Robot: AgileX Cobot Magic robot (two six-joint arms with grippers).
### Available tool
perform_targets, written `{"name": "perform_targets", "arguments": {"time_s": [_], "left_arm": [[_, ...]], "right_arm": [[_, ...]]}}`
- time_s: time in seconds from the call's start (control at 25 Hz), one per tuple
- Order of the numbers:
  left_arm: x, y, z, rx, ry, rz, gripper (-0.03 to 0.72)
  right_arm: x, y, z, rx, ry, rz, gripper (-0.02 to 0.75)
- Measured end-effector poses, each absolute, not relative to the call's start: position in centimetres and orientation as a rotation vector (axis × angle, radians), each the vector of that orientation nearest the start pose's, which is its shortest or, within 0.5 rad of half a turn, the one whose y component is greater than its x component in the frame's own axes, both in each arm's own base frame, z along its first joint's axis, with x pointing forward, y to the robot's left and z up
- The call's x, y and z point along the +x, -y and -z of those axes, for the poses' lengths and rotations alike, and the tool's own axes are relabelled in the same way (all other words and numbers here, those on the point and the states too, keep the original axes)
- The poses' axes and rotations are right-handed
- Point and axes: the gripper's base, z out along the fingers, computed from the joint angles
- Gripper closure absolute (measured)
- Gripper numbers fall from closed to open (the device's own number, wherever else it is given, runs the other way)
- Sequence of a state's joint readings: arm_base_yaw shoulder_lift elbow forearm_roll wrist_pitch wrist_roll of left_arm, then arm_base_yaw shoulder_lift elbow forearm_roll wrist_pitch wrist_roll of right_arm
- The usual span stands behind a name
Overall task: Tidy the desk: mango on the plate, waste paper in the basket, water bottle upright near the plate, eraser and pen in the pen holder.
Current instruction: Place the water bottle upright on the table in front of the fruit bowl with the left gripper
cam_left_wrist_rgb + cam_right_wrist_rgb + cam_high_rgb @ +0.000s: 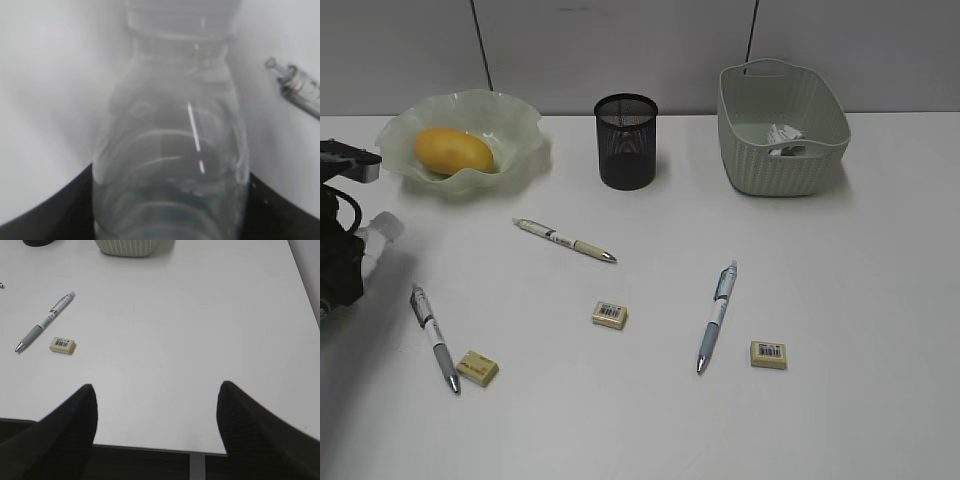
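Clear plastic bottle (167,150) is flanked by the left gripper (167,220); grip cannot be told; it could slip if lifted unclamped.

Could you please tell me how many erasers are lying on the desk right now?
3: left eraser beside the left pen, middle eraser at centre, right eraser beside the blue pen. None appear hidden.

Desk (860,300) right side open; pens, erasers scattered centre; pen holder (626,140) top unobstructed.

Clear glossy plastic water bottle (170,150); matt white desk (840,300); black wire-mesh pen holder (626,142).
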State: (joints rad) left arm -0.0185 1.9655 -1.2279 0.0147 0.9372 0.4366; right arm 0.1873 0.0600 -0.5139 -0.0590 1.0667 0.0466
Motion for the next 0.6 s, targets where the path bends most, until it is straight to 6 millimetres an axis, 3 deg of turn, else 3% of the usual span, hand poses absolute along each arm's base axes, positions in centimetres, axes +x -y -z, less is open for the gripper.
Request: {"name": "perform_targets", "arguments": {"time_s": [0.12,0.36,0.48,0.6], "left_arm": [[35.3,0.7,-15.7,0.581,-3.068,0.102,0.180],[34.5,0.5,-20.9,0.403,-2.857,0.157,0.180],[32.9,0.3,-22.8,0.298,-2.699,0.155,0.180],[30.4,0.3,-22.9,0.166,-2.529,0.132,0.180]], "right_arm": [[0.3,0.4,-28.1,-0.146,-2.091,-0.070,0.153],[0.3,0.4,-28.1,-0.146,-2.091,-0.071,0.153],[0.3,0.4,-28.1,-0.146,-2.090,-0.071,0.153],[0.3,0.4,-28.1,-0.146,-2.090,-0.071,0.153]]}}
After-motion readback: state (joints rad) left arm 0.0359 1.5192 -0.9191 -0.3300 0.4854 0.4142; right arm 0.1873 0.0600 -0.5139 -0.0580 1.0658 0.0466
